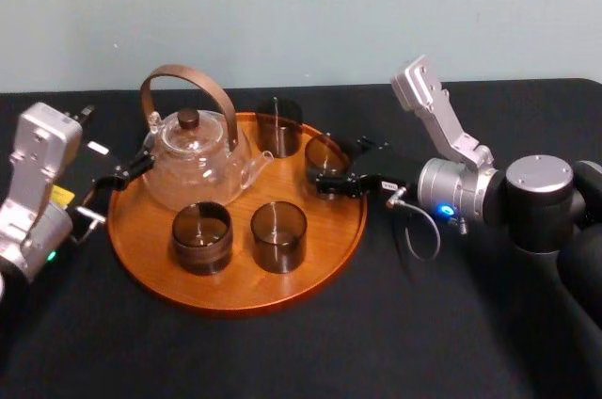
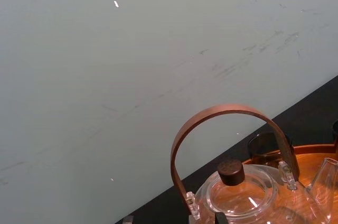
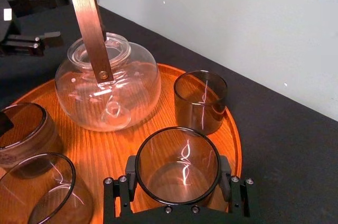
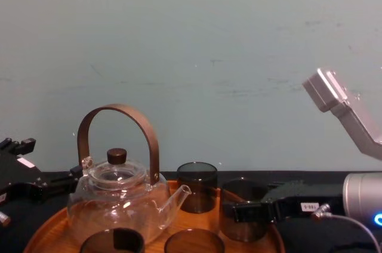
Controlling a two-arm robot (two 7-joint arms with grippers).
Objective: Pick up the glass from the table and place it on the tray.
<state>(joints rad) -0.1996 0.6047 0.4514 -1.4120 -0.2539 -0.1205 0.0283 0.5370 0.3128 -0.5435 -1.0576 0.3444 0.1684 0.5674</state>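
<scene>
On the tray's right edge, right gripper fingers clasping the glass — teapot, cups beside, left gripper fingers apart.

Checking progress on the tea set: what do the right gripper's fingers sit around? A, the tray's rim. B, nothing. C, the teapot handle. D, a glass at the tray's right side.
D: the right gripper has its fingers against both sides of a glass at the right side of the tray; the left gripper sits open by the tray's left edge.
</scene>
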